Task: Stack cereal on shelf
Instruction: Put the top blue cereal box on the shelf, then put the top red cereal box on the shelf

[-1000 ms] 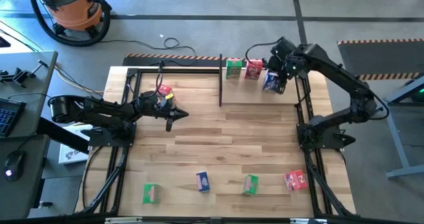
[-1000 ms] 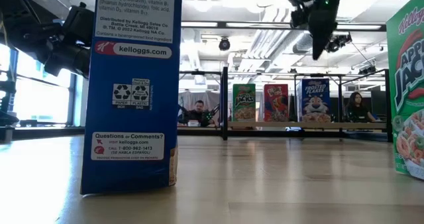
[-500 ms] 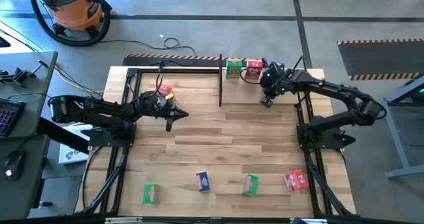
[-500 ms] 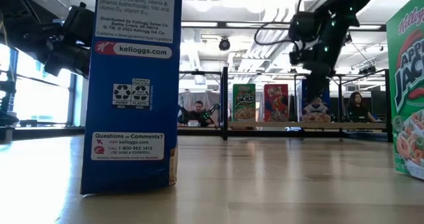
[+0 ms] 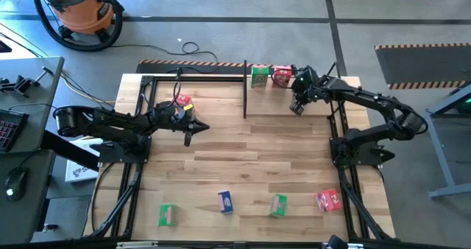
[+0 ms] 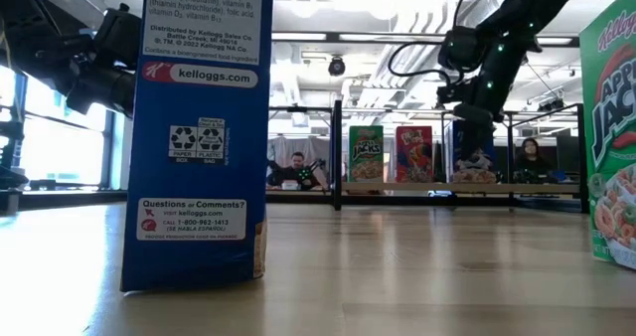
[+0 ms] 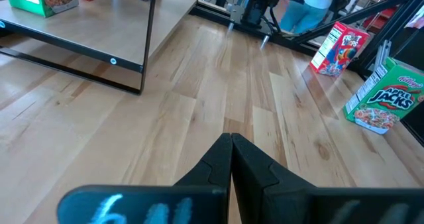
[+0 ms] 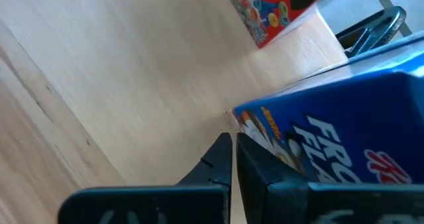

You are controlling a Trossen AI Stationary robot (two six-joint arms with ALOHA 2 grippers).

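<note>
high view: cereal stacking partly done, three boxes on the shelf.
right pincer [image 5: 297, 106], pressed together and empty, is hovering just beside the blue box [image 6: 473, 161] standing next to the red box [image 5: 281, 76] and green box [image 5: 259, 76] on the shelf [image 5: 245, 88]; left pincer [image 5: 188, 136], pressed together, is waiting mid-tabletop; four boxes [image 5: 225, 202] are standing along the near tabletop [image 5: 250, 160] edge.

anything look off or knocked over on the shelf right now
Nothing stands out. The green box, red box and blue box stand upright in a row on the shelf, the blue one partly hidden behind the right end effector.
</note>
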